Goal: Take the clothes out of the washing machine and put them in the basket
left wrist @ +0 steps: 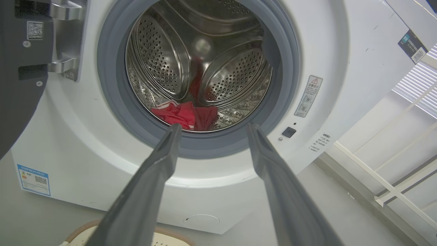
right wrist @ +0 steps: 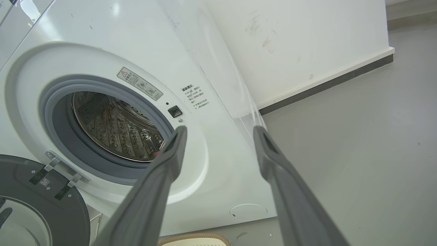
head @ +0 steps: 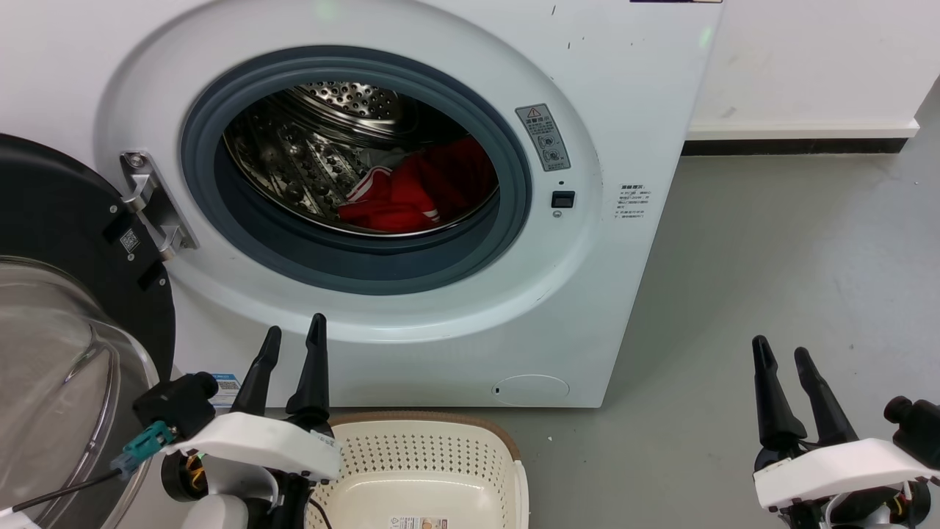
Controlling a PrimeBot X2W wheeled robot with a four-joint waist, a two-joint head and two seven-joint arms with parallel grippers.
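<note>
In the head view the machine [head: 624, 88] stands with its door [head: 66, 242] swung wide to the left, and the clothes [head: 418, 191] lie in a red heap at the bottom of the drum [head: 308, 154], towards its right side. The basket [head: 433, 420] sits on the floor [head: 771, 257] just before the machine, below the porthole, and no red fabric can be seen in it. The left gripper [head: 295, 325] is at the basket's left edge, fingers parted and holding nothing, their tips in front of the panel beneath the porthole. The right gripper [head: 780, 347] is over bare floor, well to the right of the machine, its fingers likewise spread and empty. In the left wrist view the left gripper [left wrist: 214, 125] points at the porthole's lower rim, fingers wide apart, with the clothes [left wrist: 184, 114] just beyond them in the drum [left wrist: 160, 61] and the basket [left wrist: 78, 232] rim at the bottom edge. In the right wrist view the right gripper [right wrist: 220, 128] is splayed and empty before the machine's [right wrist: 136, 34] right corner, with the basket [right wrist: 194, 236] rim below it.
</note>
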